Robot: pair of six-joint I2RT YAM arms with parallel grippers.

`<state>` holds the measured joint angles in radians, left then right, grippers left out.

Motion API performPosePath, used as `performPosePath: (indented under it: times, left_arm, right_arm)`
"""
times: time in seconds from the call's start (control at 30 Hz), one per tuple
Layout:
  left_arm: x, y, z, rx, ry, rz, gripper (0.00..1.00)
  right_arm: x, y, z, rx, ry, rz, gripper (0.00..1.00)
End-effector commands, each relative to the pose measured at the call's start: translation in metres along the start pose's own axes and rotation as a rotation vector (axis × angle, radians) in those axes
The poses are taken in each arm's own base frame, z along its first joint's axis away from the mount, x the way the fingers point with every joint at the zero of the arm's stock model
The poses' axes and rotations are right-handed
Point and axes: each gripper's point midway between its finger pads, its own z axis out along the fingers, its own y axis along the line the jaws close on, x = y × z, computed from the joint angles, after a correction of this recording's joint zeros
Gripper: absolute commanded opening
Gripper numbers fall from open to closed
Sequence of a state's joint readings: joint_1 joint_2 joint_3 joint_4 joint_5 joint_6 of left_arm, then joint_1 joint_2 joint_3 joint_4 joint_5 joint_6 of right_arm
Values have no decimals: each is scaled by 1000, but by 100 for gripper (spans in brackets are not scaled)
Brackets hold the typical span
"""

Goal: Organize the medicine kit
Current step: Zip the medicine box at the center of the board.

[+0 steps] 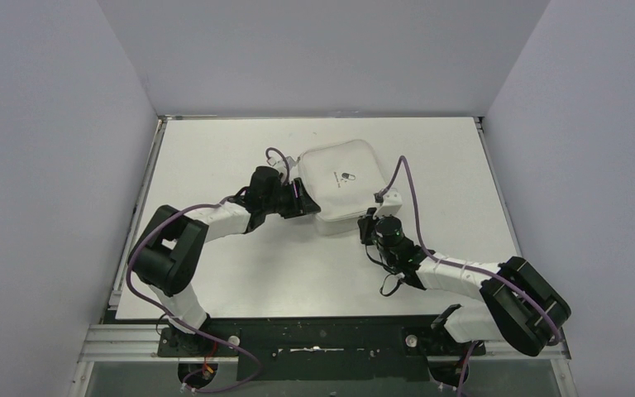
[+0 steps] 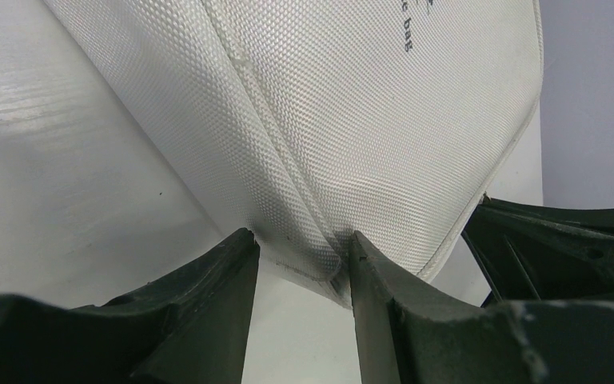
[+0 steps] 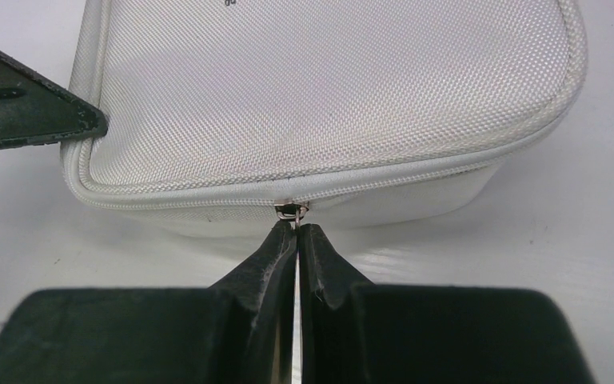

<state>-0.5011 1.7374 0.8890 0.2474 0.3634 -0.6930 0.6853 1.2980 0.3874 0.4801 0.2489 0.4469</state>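
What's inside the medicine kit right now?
Nothing shows: the medicine kit lies closed, so any contents are hidden. On the right gripper the jaws pinch the zipper pull; on the left gripper they clamp a corner.

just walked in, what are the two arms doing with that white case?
Both arms are on the medicine kit, a white woven zip case lying flat on the table. The left gripper pinches one corner of the case at its seam, probably to steady it. The right gripper is shut on the small metal zipper pull on the side wall facing it. The lid lies down; how far the zip has run I can't tell.
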Motion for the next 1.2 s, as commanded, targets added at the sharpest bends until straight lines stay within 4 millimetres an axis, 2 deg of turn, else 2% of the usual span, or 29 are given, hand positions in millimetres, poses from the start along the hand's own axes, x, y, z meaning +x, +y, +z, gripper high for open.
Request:
performPosePath:
  times: [0.0, 0.1, 0.23, 0.33, 0.43, 0.53, 0.6, 0.73, 0.93, 1.17]
  left_arm:
    - [14, 51, -3, -190, 49, -4, 42]
    - [-4, 31, -12, -144, 22, 0, 46]
    - [-39, 4, -40, -127, -69, 42, 56]
    - [-43, 2, -62, -156, -108, 46, 67]
    - [-34, -2, -69, -124, -111, 9, 68]
    - [-32, -14, -69, -46, -149, -62, 67]
    - [-35, -19, -69, -3, -203, -145, 63]
    - [-39, -17, -69, 11, -285, -281, 58]
    - [-44, -19, -55, 31, -305, -369, 60]
    - [-42, -26, -34, 64, -290, -386, 60]
  right_arm:
    - [-1, -8, 0, -27, -24, -39, 0]
    - [-1, 9, 7, -110, -13, -55, 0]
    - [-8, 27, 16, -164, -30, -25, 0]
    - [-14, 36, 21, -179, -41, -17, 0]
    - [-18, 48, 27, -201, -46, -12, 0]
    - [-18, 60, 34, -217, -43, -2, 0]
    - [-17, 70, 38, -212, -42, 14, 0]
    - [-18, 88, 43, -215, -57, 45, 0]
    - [-17, 91, 44, -217, -48, 52, 0]
    - [-12, 89, 43, -210, -33, 38, 0]
